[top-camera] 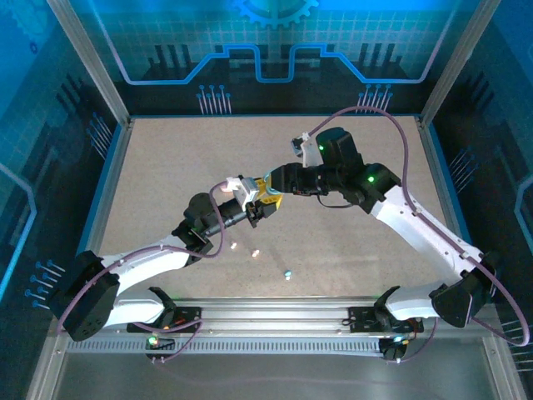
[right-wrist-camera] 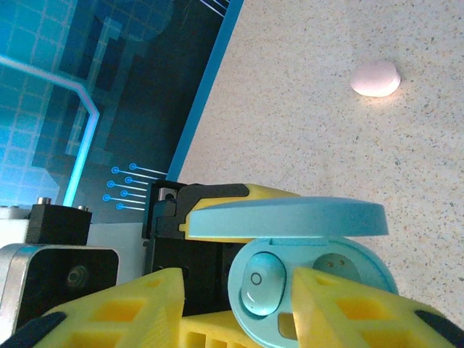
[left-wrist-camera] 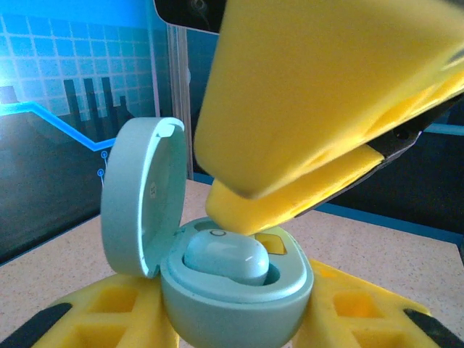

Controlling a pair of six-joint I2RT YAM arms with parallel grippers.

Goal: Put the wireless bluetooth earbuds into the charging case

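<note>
Tabletop bears three loose earbuds; left claw grips case holding one, right claw released.

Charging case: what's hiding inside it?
One teal earbud sits in a socket of the charging case; the socket beside it looks empty. The right gripper has yellow fingers covering the near part.

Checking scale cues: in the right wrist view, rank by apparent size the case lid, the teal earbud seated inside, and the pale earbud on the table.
1. case lid
2. teal earbud
3. pale earbud
The last two are unsure: the teal one is much nearer the camera.
</note>
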